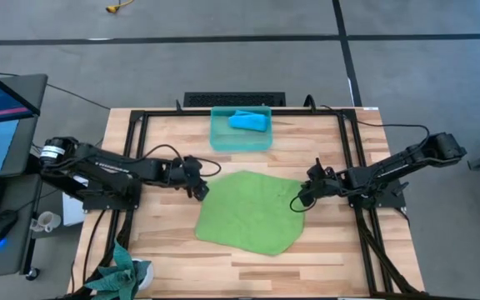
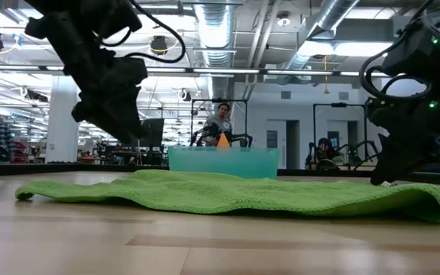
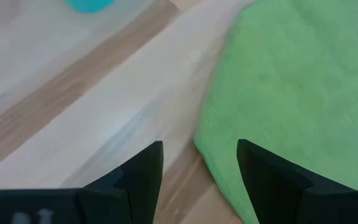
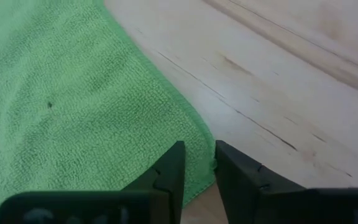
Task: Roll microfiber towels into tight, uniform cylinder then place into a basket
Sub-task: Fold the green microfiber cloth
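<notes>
**A:** Lime green cloth fills the middle of the high view, right?

**B:** Yes, the green towel lies spread flat on the wooden desk. Behind it sits the basket, with the blue towel rolled inside. The left tool sits at the green towel's left edge, the right tool at its right edge.

**A:** And from desk height?

**B:** In the low view the green towel stretches across the desk as a low, rumpled sheet, with the basket beyond it. The left arm hangs just above the towel's left part, and the right tool comes down to the cloth on the right. People show in the room behind.

**A:** What does the left wrist view show?

**B:** The left tool has its jaws apart, holding nothing, with the edge of the green towel and bare wood showing between the fingers. A bit of the basket peeks in farther off.

**A:** And the right wrist view?

**B:** The right tool has its jaws nearly together, a narrow gap left, right at the border of the green towel. Whether it is pinching the hem, I cannot tell.
</notes>
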